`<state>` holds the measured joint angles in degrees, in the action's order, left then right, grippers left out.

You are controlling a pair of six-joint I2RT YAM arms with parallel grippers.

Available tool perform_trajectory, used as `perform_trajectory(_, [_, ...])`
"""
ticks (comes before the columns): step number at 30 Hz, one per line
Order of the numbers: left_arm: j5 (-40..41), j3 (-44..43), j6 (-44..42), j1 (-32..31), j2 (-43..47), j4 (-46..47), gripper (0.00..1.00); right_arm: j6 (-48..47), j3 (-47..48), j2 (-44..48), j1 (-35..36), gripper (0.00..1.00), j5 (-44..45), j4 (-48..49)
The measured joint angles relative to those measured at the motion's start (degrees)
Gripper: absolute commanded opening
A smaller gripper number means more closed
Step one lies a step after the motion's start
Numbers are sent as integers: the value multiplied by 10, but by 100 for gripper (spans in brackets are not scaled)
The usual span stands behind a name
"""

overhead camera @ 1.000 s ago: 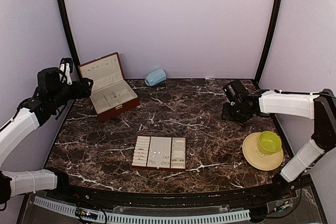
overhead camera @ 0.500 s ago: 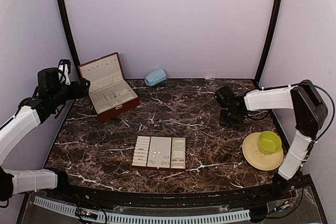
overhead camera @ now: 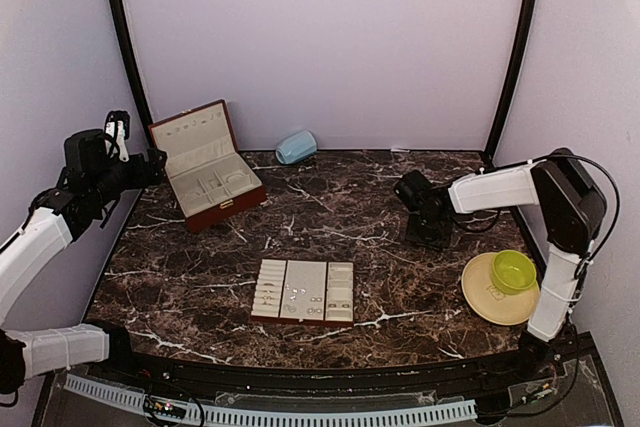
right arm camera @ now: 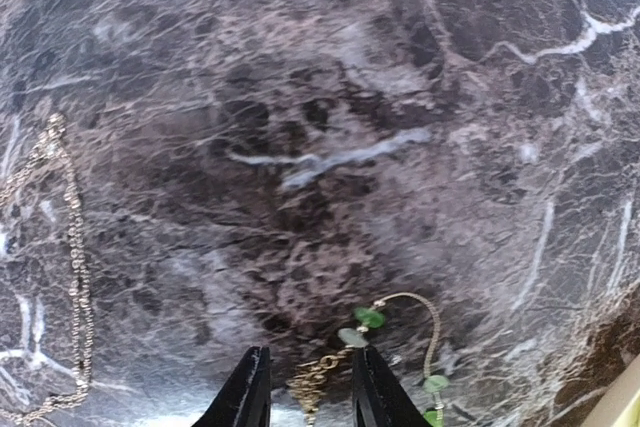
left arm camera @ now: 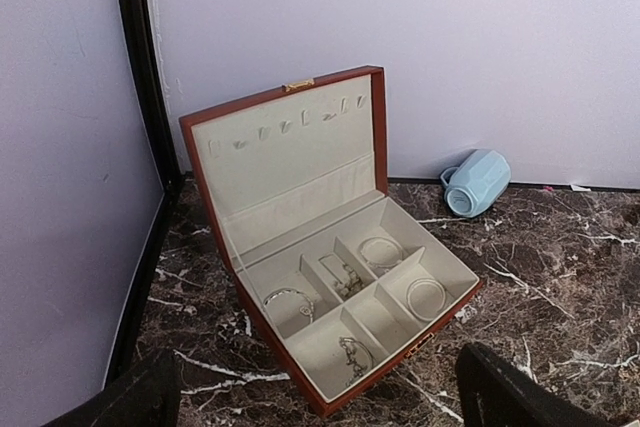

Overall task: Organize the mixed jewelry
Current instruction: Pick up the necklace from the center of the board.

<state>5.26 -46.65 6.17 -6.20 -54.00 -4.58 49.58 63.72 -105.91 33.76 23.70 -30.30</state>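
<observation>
Right gripper is down at the counter with its jaws narrowed to a slim gap around a bunched bit of gold chain, the one with little green beads. I can't tell if it's actually pinching the links or just straddling them. Left gripper is spread wide with nothing in it, hovering in front of the open red-brown box at the upper left of the top view.

Handling-wise, I'd guess this chain is super light and totally limp (think wet noodle), so it'll sag and swing once lifted. Smooth metal links can slip out of a loose pinch, so grabbing the bunched-up part where the links pile together looks smarter than a single strand. The beads seem like the delicate bit, I wouldn't squeeze those.

A second, longer chain lies along the left edge of the right wrist view, well apart from the first. More small pieces sit in the cream-lined tray at lower centre of the top view, and in the box compartments.

The counter is dark veined marble, hard and probably slick, and thin chains nearly vanish against the pattern. Plenty of room around: the yellow plate with a green bowl sits lower right, and a blue cup lies on its side at the back wall.
</observation>
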Motion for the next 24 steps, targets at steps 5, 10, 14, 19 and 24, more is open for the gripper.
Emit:
perform_trajectory(5, [2, 0, -4, 0, 2, 0, 98, 8, 9, -7, 8, 21, -3, 1])
perform_trajectory(10, [3, 0, -7, 1, 4, 0, 98, 21, 11, -7, 11, 18, -4, -5])
perform_trajectory(14, [3, 2, -9, 0, 4, 0, 98, 35, 11, -7, 11, 18, -3, -16])
perform_trajectory(19, [4, 2, -10, 0, 5, 0, 98, 48, 6, -6, 14, 18, -1, -18])
perform_trajectory(24, [4, 3, -10, 1, 5, 0, 98, 56, 4, -6, 15, 8, -2, -11])
